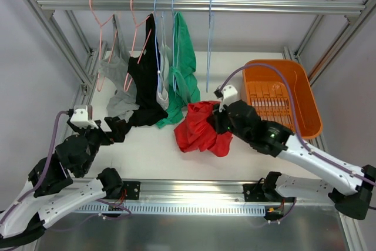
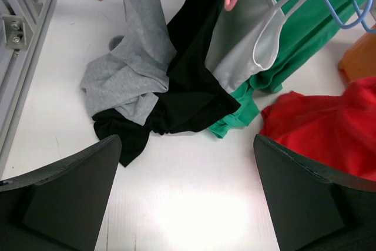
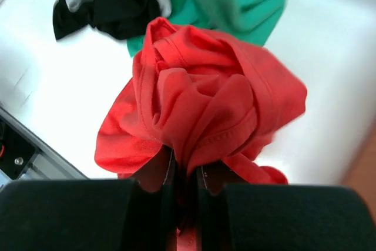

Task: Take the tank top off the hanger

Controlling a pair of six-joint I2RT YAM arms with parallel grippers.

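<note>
A crumpled red tank top [image 1: 202, 126] is held up bunched over the white table, off any hanger. My right gripper [image 1: 220, 120] is shut on a fold of it; in the right wrist view the red tank top [image 3: 200, 98] bulges out from between the closed fingers [image 3: 158, 204]. An empty blue hanger [image 1: 210, 45] hangs on the rail [image 1: 264, 7] above it. My left gripper [image 2: 185, 157] stands open over bare table, just short of the black top's [image 2: 188, 86] hem, with nothing between its fingers. The red tank top [image 2: 329, 127] shows at the right of that view.
Grey [image 1: 117, 72], black [image 1: 147, 80], white and green [image 1: 185, 69] tops hang from pink and blue hangers, their hems pooled on the table. An orange basket [image 1: 312, 101] stands at the right. Frame posts flank both sides.
</note>
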